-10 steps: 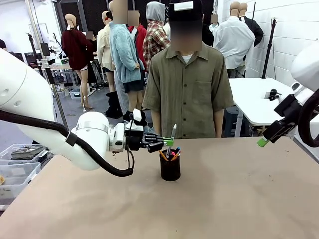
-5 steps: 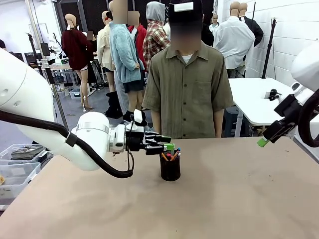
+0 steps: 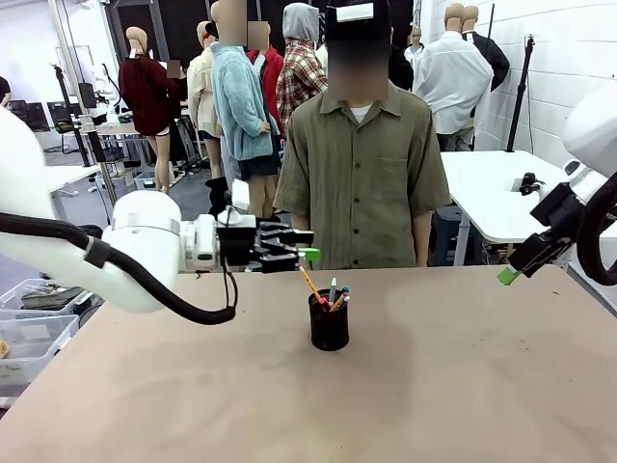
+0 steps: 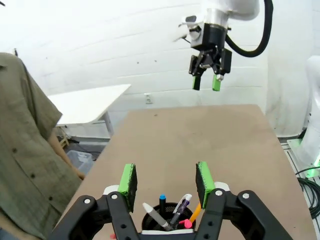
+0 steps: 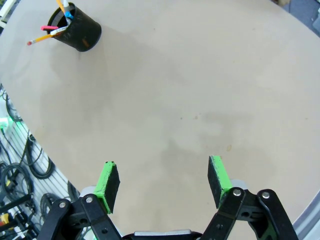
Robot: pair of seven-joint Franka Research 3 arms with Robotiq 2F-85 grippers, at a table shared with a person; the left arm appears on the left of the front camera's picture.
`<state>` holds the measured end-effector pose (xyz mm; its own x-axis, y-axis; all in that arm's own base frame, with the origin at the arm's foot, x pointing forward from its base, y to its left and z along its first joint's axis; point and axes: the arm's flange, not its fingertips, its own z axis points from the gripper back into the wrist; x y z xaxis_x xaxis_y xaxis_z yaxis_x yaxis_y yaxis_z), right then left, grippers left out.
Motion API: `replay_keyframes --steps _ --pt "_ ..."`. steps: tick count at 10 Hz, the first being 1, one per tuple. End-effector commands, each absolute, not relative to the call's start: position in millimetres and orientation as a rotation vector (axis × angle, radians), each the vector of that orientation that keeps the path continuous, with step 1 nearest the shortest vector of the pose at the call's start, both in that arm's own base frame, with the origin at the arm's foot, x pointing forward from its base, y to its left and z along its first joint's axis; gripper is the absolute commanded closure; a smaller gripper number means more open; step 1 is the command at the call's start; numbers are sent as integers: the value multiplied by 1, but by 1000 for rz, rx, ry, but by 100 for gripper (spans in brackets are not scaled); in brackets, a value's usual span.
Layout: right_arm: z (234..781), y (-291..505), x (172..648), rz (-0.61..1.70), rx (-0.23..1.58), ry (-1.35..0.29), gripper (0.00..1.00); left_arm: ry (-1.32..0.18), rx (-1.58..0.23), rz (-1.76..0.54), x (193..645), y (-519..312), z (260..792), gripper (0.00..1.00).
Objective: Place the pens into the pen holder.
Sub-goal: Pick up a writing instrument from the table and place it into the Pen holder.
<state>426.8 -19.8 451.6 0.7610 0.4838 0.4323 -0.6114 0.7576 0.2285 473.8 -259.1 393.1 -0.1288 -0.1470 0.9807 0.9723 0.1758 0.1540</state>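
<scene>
The small black wire-mesh pen holder [image 3: 329,326] stands mid-surface with the slim pens [image 3: 328,291] inside. The left pincer [image 3: 302,254], spread and empty, hangs near it; a low swing could tip the cup. The right pincer [image 5: 163,182] is spread too.

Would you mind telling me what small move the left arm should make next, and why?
Probably draw the left gripper a little farther from the pen holder and rest. Its fingers stand open and empty, the pens already stand in the cup, and the table shows no loose pen. The right gripper hangs open over the table's right edge.
</scene>
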Motion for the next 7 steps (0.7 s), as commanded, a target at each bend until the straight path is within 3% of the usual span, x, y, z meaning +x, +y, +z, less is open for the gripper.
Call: replay_keyframes --steps 1,7 --pt "449 -20 427 624 373 -368 12 -1216 -853 -1171 464 -227 411 37" --pt "449 -20 427 624 373 -368 12 -681 -518 -978 436 -140 493 37"
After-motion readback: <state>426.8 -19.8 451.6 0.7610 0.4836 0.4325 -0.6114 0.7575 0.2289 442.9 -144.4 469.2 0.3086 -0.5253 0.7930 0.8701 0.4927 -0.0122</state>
